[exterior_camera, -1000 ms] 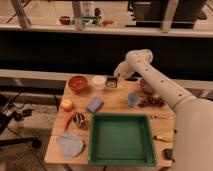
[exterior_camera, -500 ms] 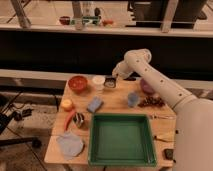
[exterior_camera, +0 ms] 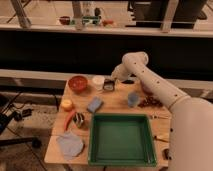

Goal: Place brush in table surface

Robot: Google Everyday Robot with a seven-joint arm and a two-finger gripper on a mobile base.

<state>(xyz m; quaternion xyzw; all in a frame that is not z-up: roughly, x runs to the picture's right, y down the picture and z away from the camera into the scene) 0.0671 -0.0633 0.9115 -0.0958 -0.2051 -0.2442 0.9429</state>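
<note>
The gripper (exterior_camera: 113, 80) is clenched on the brush (exterior_camera: 109, 86) at far edge of table surface (exterior_camera: 116, 102), brush head hanging approx. straight below it.

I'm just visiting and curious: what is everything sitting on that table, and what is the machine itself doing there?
Tray: one, green, front centre of the table surface.
Bowl: one, red, back left.
Cup: one, white, right of the bowl.
Brush: one, dark with pale bristles, at the gripper's tip, back centre.
Sponge: one, blue, behind the tray.
Blue cup: one, right of centre.
Yellow fruit: one, left edge.
Red pepper: one, left.
Cloth: one, grey-blue, front left.
Gripper: one, white arm, shut, at the brush.
</note>
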